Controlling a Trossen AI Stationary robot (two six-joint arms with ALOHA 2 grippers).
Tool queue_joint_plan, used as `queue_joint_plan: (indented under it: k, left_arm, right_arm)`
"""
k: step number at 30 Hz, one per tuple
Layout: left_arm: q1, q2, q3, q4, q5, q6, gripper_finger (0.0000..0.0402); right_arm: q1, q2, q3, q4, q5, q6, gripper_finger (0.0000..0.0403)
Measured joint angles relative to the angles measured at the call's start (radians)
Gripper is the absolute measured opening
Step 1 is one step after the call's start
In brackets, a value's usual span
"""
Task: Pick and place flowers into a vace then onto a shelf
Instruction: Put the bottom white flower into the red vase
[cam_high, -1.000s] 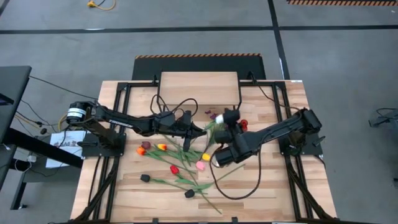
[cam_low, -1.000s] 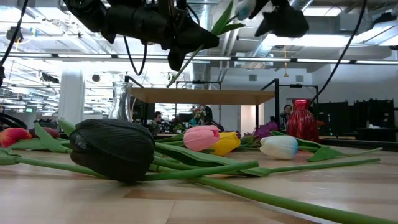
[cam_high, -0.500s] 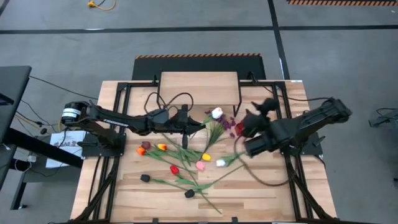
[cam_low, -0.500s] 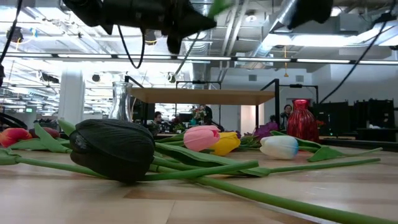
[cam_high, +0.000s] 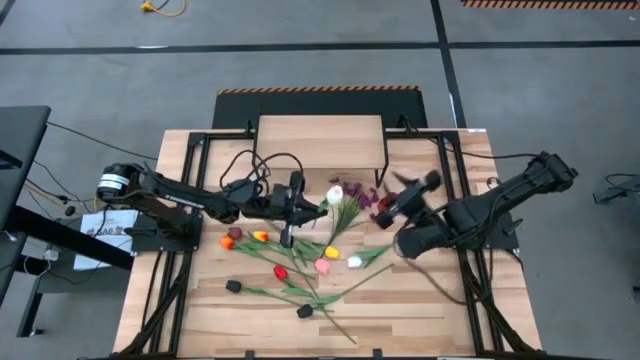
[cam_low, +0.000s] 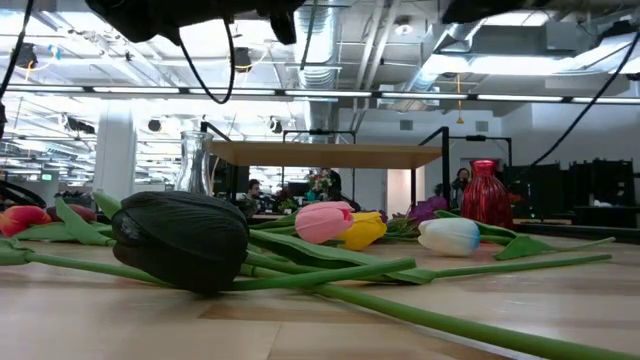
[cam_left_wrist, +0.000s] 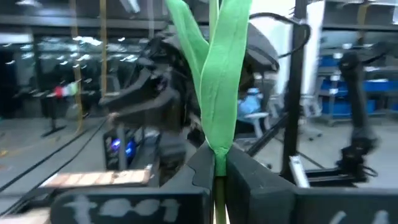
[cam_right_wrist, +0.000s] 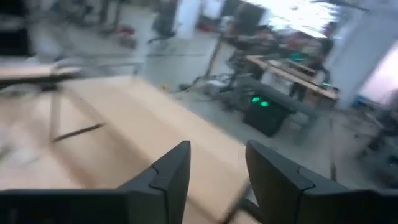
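Overhead, the left gripper (cam_high: 296, 199) is clamped on a white flower (cam_high: 335, 196) by its green stem above the table's middle, loose flowers (cam_high: 290, 262) lie below it before the shelf (cam_high: 320, 140), and the right gripper (cam_high: 415, 186) hangs parted, holding nothing.

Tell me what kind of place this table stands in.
Probably an industrial lab or workshop hall: bare ceiling ducts and pipes overhead, a grey concrete floor with hazard-striped tape, and other workstations with people behind the table.
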Motion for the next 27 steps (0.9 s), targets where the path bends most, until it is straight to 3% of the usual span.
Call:
queue_joint_plan:
  k: [2, 5, 8, 12, 17, 27]
  left_arm:
    - [-0.007, 0.003, 0.000, -0.011, 0.041, 0.005, 0.0000]
    - [-0.018, 0.008, 0.000, -0.008, 0.059, 0.011, 0.0000]
    - [-0.026, 0.010, 0.000, -0.024, 0.073, 0.013, 0.0000]
    - [-0.039, 0.009, 0.000, -0.040, 0.080, 0.021, 0.0000]
    - [-0.040, 0.009, 0.000, -0.041, 0.082, 0.021, 0.0000]
    - [-0.040, 0.009, 0.000, -0.053, 0.080, 0.020, 0.0000]
  right_arm:
    - [-0.003, 0.022, 0.000, 0.186, -0.129, -0.208, 0.0137]
    - [-0.013, 0.048, 0.000, 0.457, -0.417, -0.490, 0.0123]
    - [-0.019, 0.046, -0.001, 0.645, -0.612, -0.670, 0.0109]
    - [-0.034, 0.033, -0.001, 0.808, -0.735, -0.749, 0.0100]
    - [-0.074, 0.049, 0.000, 0.860, -0.904, -0.727, 0.0103]
    - [-0.122, 0.123, 0.000, 1.015, -1.022, -0.758, 0.0143]
